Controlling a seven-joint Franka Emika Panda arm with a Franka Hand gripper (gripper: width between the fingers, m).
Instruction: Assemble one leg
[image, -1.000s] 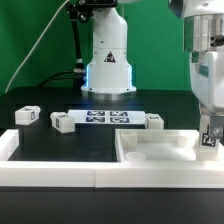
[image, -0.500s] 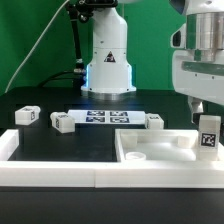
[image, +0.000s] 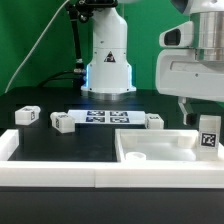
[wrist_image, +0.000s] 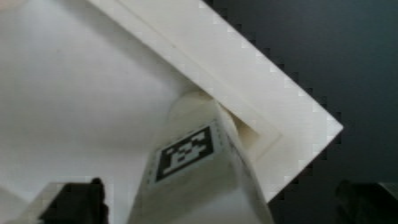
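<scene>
A white leg with a black-and-white tag stands upright in the corner of the white tray-like tabletop, at the exterior view's right. My gripper is above it and open. In the wrist view the leg runs up between my two dark fingers, with a gap on each side, and its far end sits in the tabletop's corner. Three more legs lie on the table: one at the left, one beside it and one further right.
The marker board lies flat between the loose legs, in front of the robot base. A long white border rail runs along the front, with a short rail end at the left.
My gripper has turned in place above the leg. The leg stays in place at the tabletop's corner and its tag still shows.
</scene>
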